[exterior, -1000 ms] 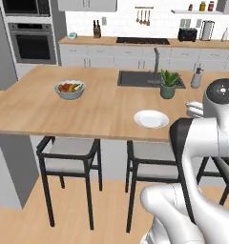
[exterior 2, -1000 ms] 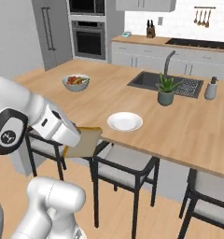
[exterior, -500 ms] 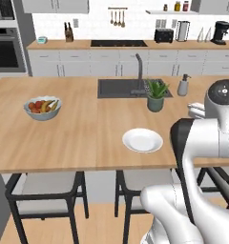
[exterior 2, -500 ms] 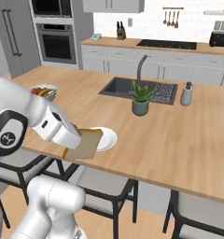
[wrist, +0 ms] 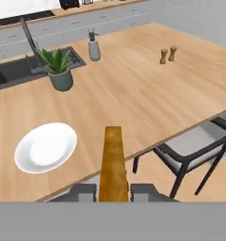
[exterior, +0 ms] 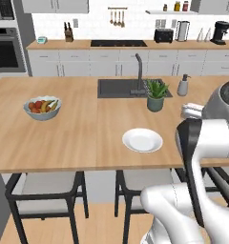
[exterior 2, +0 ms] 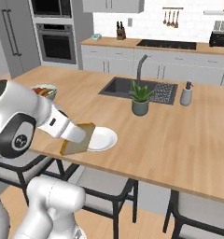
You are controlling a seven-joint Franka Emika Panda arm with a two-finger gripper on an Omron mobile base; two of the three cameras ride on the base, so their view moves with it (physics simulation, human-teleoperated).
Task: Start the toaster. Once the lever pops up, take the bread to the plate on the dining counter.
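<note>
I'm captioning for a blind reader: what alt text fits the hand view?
The gripper, shut on the bread, holds it edge-on before the dining counter. The white plate lies empty to its left, a potted plant beyond.

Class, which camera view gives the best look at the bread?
The right base view: it shows the bread's broad face, held in the hand beside the plate. The hand view shows it edge-on, a thin strip. In the left base view the arm hides it.

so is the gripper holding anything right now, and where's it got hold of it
Yes: the gripper is shut on the bread, pinching its flat faces near one edge, so the slice sticks out ahead of the fingers, just short of the plate.
</note>
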